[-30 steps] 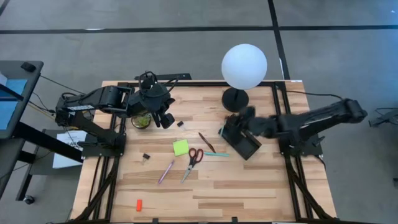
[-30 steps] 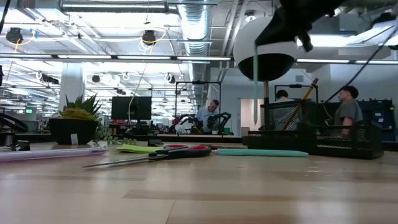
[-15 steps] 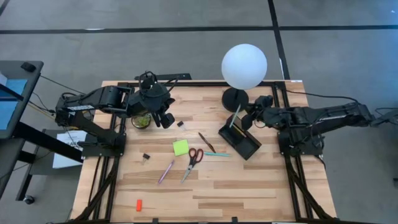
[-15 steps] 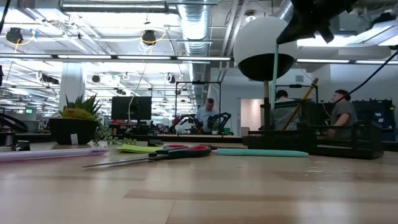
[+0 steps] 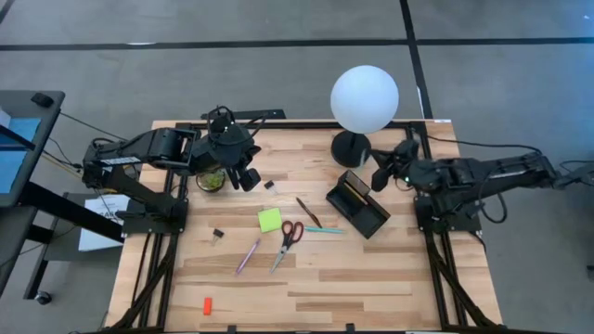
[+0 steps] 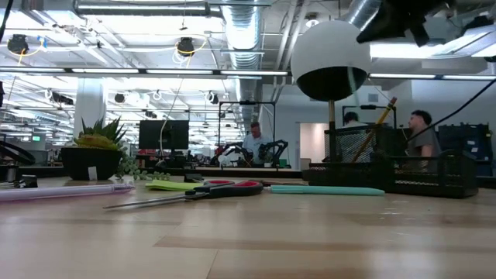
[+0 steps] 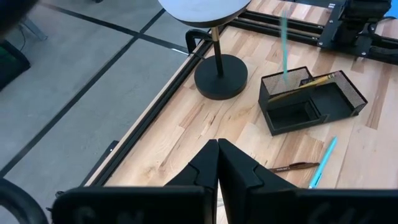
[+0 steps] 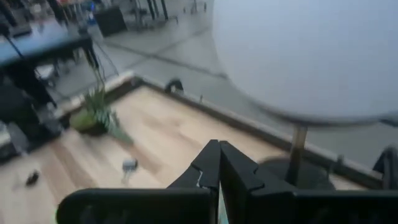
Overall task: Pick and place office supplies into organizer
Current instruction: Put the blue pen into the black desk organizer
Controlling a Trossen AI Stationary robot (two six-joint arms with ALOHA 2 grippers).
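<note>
Behind mesh organizer (image 6: 403, 167), pencil (image 6: 378, 116) perhaps half-hidden

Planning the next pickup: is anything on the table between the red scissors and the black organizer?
Yes. A teal pen and a dark pen lie on the table between the red scissors and the organizer. Both lie flat, so carrying the scissors over them should likely clear.

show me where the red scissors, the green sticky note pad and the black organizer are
red-handled scissors (image 5: 291, 231), high view, on the red handles.
lime-green sticky-note pad (image 5: 269, 220), high view, middle of its top sheet.
black organizer (image 5: 370, 221), high view, on its long compartment.
</note>
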